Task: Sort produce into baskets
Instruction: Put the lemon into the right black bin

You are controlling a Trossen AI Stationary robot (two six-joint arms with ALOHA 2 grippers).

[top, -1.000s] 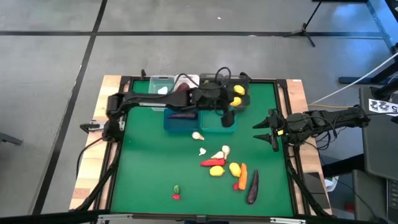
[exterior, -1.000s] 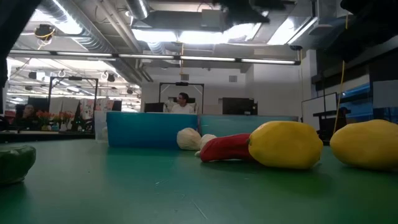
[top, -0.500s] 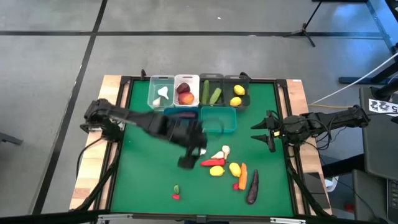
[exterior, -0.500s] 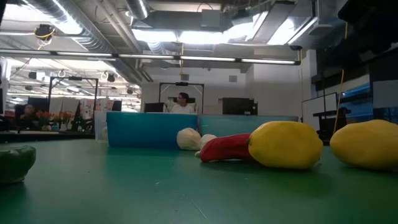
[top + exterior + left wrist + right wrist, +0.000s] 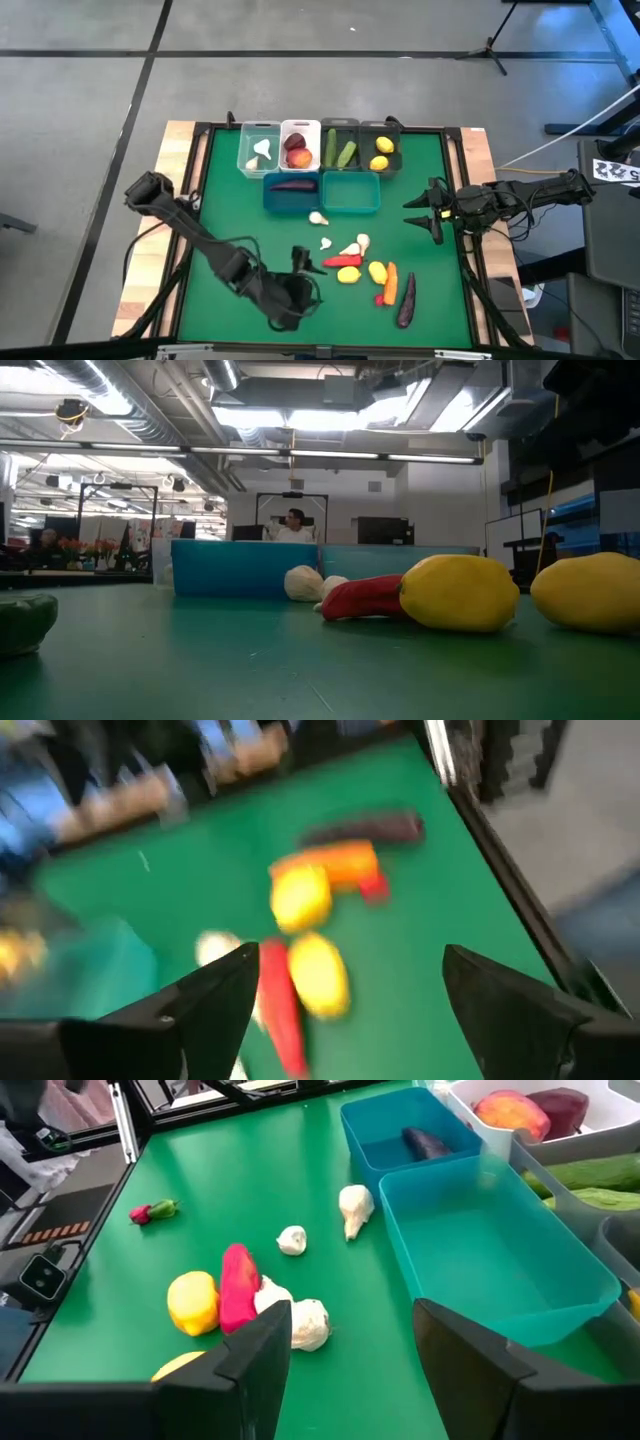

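Observation:
Six baskets stand at the far side: clear (image 5: 260, 148), white (image 5: 299, 145), two dark grey (image 5: 340, 147) (image 5: 381, 147), blue (image 5: 292, 192) and teal (image 5: 350, 192). Loose produce lies mid-table: garlic (image 5: 318, 217), a red pepper (image 5: 343, 261), two lemons (image 5: 349, 275) (image 5: 377, 271), a carrot (image 5: 391, 284) and an eggplant (image 5: 406, 300). My left gripper (image 5: 306, 266) hangs open just left of the pepper, clear of it, and faces the pile (image 5: 318, 975). At the right edge my right gripper (image 5: 424, 211) waits open over the table (image 5: 350, 1370).
A small red-and-green piece (image 5: 284, 308) lies near the front edge, beside the left arm. Garlic, peaches, cucumbers, two lemons and an eggplant (image 5: 428, 1143) lie in the baskets. A black frame rims the green mat (image 5: 230, 230). A person sits far behind the table (image 5: 293, 525).
My left gripper has swung fast from over the far baskets toward the near edge, sinking a little and rolling as it went. It now hangs beside the loose produce, open as before. No produce has moved.

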